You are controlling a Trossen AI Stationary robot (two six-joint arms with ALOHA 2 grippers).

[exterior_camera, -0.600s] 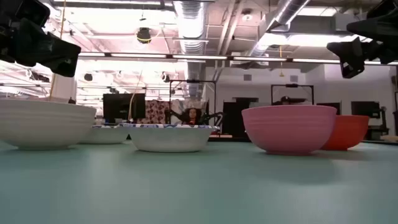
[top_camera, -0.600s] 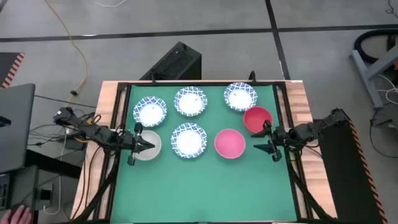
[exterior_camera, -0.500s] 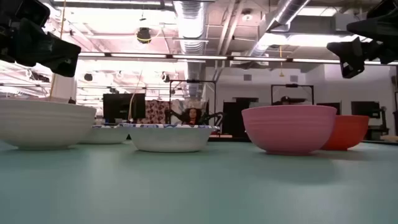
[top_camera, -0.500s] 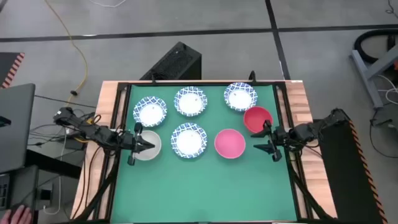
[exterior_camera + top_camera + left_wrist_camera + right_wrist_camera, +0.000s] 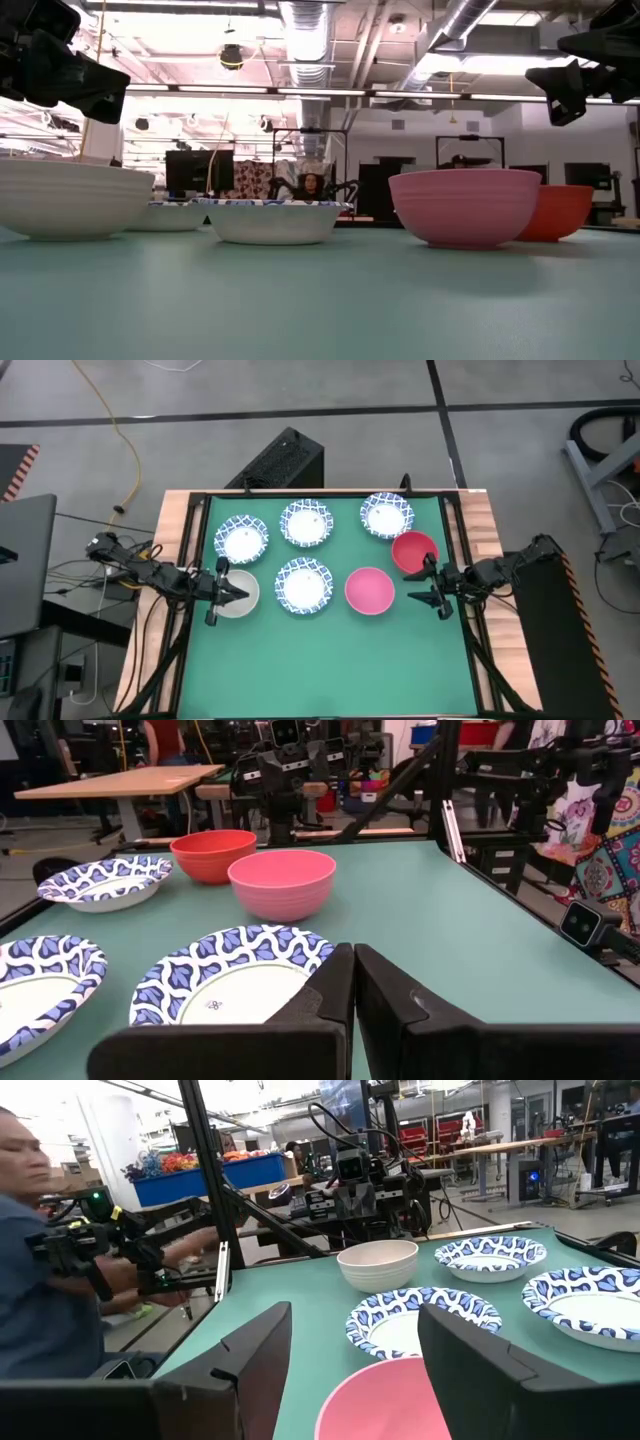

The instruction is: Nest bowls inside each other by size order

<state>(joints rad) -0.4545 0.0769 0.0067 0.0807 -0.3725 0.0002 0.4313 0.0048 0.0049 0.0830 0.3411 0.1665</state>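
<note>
- High view: seven bowls sit apart on the green table [image 5: 330,660], none nested yet. Three blue-patterned bowls line the far side: one at left [image 5: 241,539], one in the middle [image 5: 307,523], one at right [image 5: 387,515]. A fourth patterned bowl [image 5: 304,586] sits nearer, with the pink bowl [image 5: 369,590] beside it and the red bowl [image 5: 414,550] just beyond that. The off-white bowl [image 5: 238,596] lies under the left claw [image 5: 232,594]. The right claw [image 5: 424,584] hangs beside the pink and red bowls.
- Low view: the off-white bowl [image 5: 70,198] and pink bowl [image 5: 465,205] look deep with steep walls, and the red bowl [image 5: 556,211] sits behind the pink. Both arms hang above the table, touching nothing.
- Left wrist view: the left claw's fingers [image 5: 335,990] are pressed together, holding nothing, with the near patterned bowl [image 5: 235,975] right ahead.
- Right wrist view: the right claw's fingers [image 5: 255,1350] are partly open, with the pink bowl in view below them. A person stands beyond the table's edge.
- Judgement: the step appears to be a first pickup. To do it well, choose the widest bowl as the base, pinch a smaller bowl by one wall near the rim, lift it level, centre it and let go low so it does not tip.
</note>
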